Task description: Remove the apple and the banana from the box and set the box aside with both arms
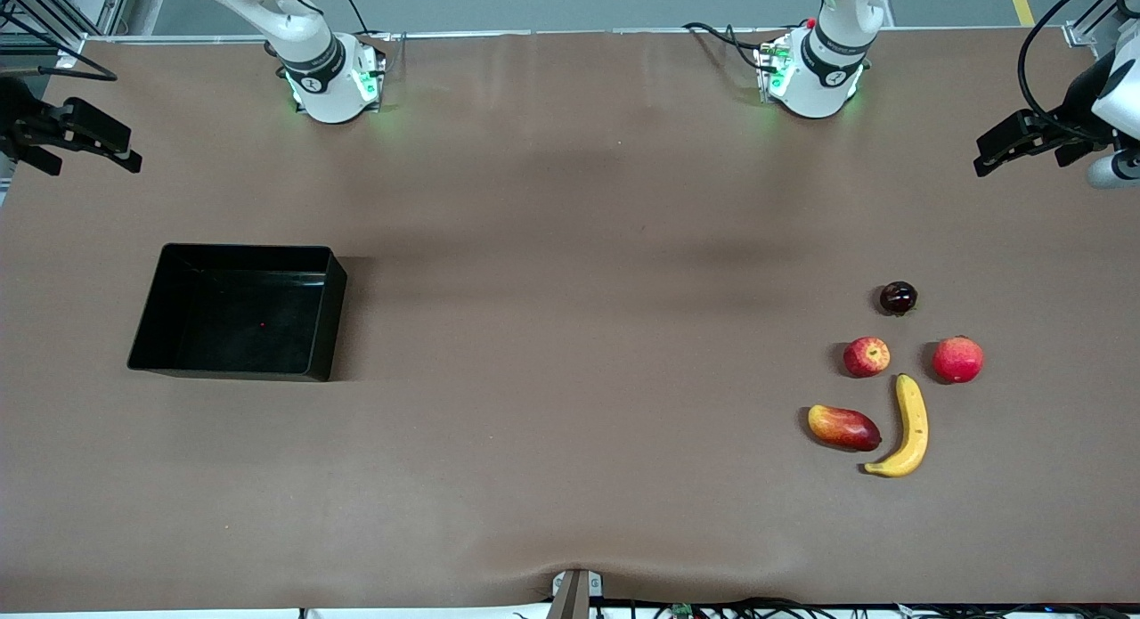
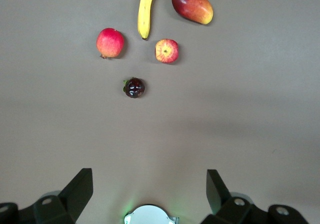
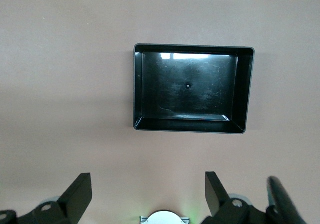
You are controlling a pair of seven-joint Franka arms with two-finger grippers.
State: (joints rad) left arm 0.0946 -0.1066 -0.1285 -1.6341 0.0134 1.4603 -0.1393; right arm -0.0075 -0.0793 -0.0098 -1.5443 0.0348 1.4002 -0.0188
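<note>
Through the left wrist camera I see my left tool (image 2: pixel 149 194) spread wide, its two black fingers (image 2: pixel 77 190) well apart above bare brown counter (image 2: pixel 240 119). Five fruits lie out ahead of it in a loose cluster. A small dark glossy fruit (image 2: pixel 134 87) sits closest to the tool. Past it are the apple (image 2: pixel 166 50) with its yellow patch and a plain red round fruit (image 2: pixel 110 42). The banana (image 2: pixel 146 8) ends between those two, and the mango (image 2: pixel 192 6) lies just beside the banana

A mango (image 1: pixel 843 427), a plain red round fruit (image 1: pixel 957 359) and a small dark fruit (image 1: pixel 898 297) lie on the brown table (image 1: pixel 570 334), toward the left arm's end.
</note>
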